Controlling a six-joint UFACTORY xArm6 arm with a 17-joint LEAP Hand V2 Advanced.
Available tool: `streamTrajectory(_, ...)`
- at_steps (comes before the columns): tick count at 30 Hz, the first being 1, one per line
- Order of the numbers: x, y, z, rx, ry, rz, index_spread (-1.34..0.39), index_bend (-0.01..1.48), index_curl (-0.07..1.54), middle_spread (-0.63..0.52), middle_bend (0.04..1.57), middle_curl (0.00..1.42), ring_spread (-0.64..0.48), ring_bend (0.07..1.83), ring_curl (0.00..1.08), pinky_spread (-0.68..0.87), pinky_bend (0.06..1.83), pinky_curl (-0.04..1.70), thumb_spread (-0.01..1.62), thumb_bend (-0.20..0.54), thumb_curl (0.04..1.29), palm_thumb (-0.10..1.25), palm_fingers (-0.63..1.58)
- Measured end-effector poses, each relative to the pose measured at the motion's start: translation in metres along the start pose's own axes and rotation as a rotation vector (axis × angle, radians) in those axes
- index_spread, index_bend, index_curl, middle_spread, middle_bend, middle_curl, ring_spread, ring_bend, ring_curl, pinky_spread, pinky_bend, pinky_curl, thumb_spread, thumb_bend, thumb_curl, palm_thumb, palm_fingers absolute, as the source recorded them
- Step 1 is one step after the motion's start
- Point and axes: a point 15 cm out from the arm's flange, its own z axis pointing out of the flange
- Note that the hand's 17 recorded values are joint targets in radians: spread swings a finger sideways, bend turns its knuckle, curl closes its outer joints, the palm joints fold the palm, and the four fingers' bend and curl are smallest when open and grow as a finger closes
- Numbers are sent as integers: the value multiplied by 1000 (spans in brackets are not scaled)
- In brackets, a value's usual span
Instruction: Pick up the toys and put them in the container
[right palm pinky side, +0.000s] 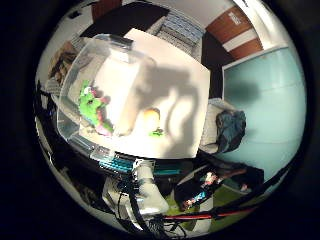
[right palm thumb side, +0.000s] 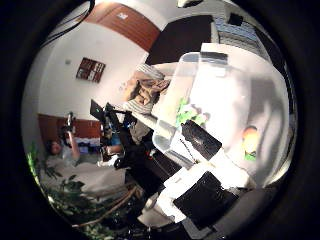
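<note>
While above the container (right palm pinky side: 75, 95), the robot hand (right palm thumb side: 200, 165) holds nothing.

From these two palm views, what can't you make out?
- Hand: thumb side view shows only white and black parts at the edge; whether the fingers are open or curled can't be told.
- Green toy in the clear container: blurred behind the container wall, its shape is unclear.
- Yellow-orange toy on the white table: small, lying in the arm's shadow; what it is can't be told.

One toy (right palm pinky side: 94, 107) in container (right palm pinky side: 70, 125); another toy (right palm pinky side: 151, 119) beside it on table (right palm pinky side: 185, 90)
</note>
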Motion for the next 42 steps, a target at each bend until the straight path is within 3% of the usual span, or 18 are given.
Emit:
streamTrajectory(9,146,40,26,-31,31,274,-385,152,265,-74,403,358,102,628,242,445,492,393,1139,-20,411,722,229)
streamTrajectory(15,193,69,93,-71,33,377,-355,153,260,-74,406,350,115,618,223,435,494,361,1130,-20,409,712,231)
streamTrajectory(19,193,96,137,-139,5,393,-349,153,259,-74,408,347,120,614,214,432,496,341,1125,-26,392,671,234)
streamTrajectory(29,194,122,187,-177,0,412,-341,153,258,-73,410,343,131,594,200,422,500,308,1112,-22,346,596,234)
streamTrajectory(42,181,118,217,-188,9,380,-309,156,260,-59,407,342,140,588,192,421,506,278,1104,-22,322,565,242)
